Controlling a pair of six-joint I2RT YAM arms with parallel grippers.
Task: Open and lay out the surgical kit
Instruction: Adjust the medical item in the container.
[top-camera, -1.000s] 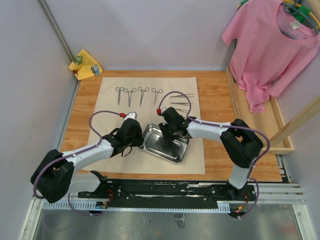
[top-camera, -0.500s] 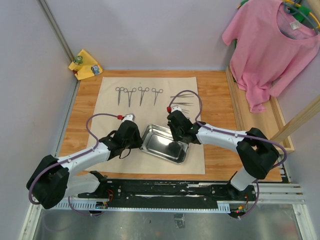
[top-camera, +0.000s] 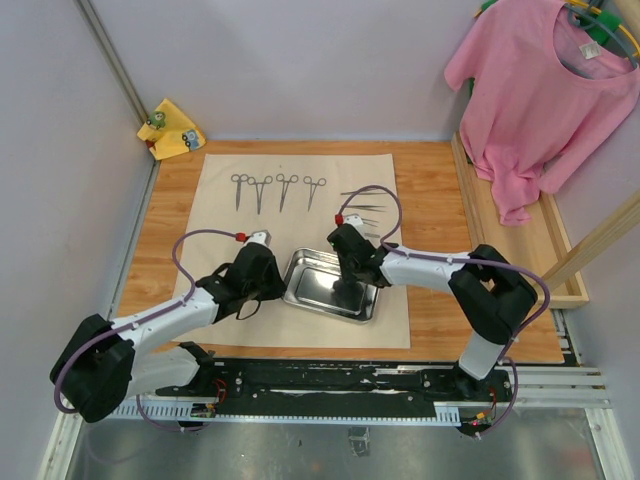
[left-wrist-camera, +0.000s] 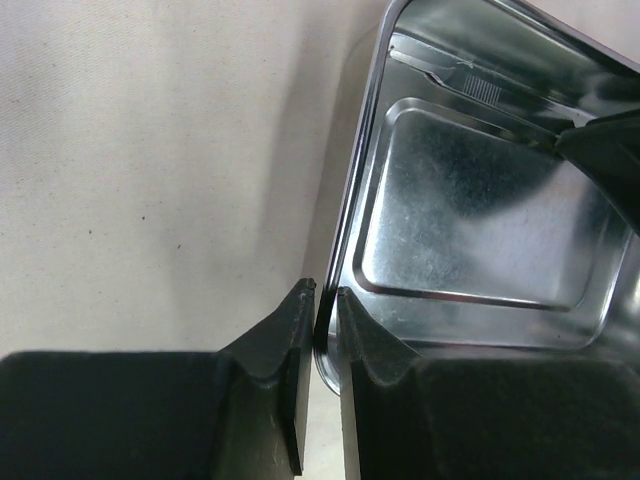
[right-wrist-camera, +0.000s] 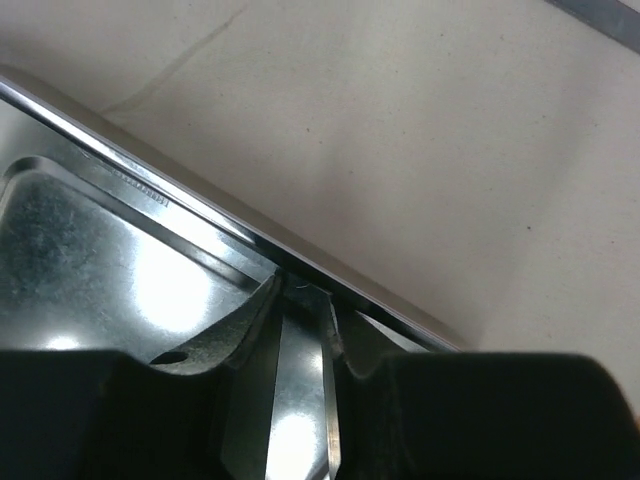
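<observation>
The beige cloth wrap (top-camera: 230, 230) lies spread flat on the table. Four ring-handled forceps (top-camera: 275, 190) lie in a row at its far edge, with several slim tweezers (top-camera: 365, 208) to their right. The steel tray (top-camera: 315, 285) sits on the near middle of the cloth. My left gripper (top-camera: 283, 285) is shut on the tray's left rim, which the left wrist view (left-wrist-camera: 325, 292) shows pinched between the fingers. My right gripper (top-camera: 345, 290) is down inside the tray. In the right wrist view (right-wrist-camera: 300, 292) it stands at the tray's far wall with a slim steel tweezers (right-wrist-camera: 290, 400) between its close-set fingers. That tweezers (left-wrist-camera: 478, 88) lies along the far wall.
A pink T-shirt (top-camera: 540, 90) hangs at the back right above a wooden rack (top-camera: 520, 240). A small yellow cloth (top-camera: 172, 128) lies in the back left corner. Purple cables loop over both arms.
My right gripper rose toward the tray's far right edge, then came back down into the tray. The tray has turned slightly. My left gripper has closed on the rim.
</observation>
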